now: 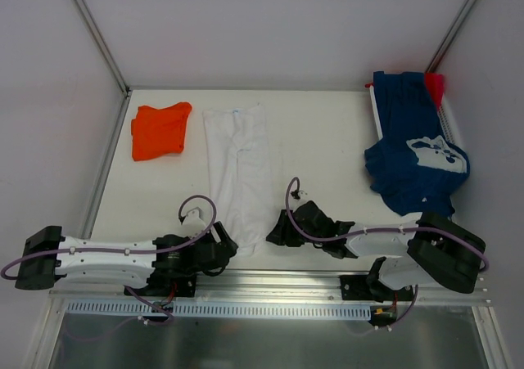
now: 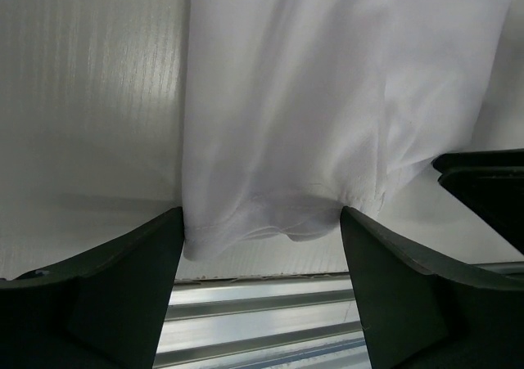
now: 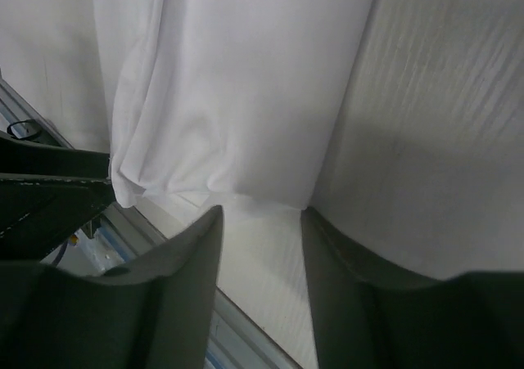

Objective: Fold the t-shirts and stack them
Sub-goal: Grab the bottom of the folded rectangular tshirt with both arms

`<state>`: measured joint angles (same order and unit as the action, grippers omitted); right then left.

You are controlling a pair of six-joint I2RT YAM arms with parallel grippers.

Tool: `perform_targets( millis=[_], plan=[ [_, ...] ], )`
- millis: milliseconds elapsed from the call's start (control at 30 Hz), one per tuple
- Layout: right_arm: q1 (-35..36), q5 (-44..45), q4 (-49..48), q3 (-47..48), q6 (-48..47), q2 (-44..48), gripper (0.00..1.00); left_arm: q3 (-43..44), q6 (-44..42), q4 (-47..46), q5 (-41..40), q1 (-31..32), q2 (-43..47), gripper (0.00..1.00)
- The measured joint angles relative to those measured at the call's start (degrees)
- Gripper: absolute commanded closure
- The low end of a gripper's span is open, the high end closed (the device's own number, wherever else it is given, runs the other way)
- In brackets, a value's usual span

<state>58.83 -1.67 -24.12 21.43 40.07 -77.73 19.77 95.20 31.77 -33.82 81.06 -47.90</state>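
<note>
The white t-shirt [image 1: 239, 168] lies folded into a long narrow strip down the middle of the table. My left gripper [image 1: 231, 248] is open at the strip's near left corner; the wrist view shows the hem [image 2: 262, 222] between its spread fingers. My right gripper [image 1: 274, 236] is closing at the near right corner, with the hem edge [image 3: 262, 201] at its fingertips. Neither grips cloth. The orange t-shirt [image 1: 160, 129] lies folded at the far left. The navy t-shirt with white print [image 1: 413, 152] is heaped at the far right, the small red one [image 1: 435, 83] peeking out behind it.
The navy heap rests on a white rack [image 1: 452, 128] at the right wall. The metal rail [image 1: 270, 283] runs along the table's near edge just behind both grippers. Walls enclose the table on the left, back and right.
</note>
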Motion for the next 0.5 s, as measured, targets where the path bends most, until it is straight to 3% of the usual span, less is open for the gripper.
perform_targets(
  millis=[67,500],
  plan=[
    [1.73,1.33,0.66,-0.9,0.48,0.9,0.65,-0.11,1.05,-0.04,-0.33,0.66,-0.09,0.23],
    [4.28,2.99,-8.79,-1.68,4.85,-4.76,0.66,1.11,8.39,-1.05,-3.61,7.52,-5.66,0.28]
  ],
)
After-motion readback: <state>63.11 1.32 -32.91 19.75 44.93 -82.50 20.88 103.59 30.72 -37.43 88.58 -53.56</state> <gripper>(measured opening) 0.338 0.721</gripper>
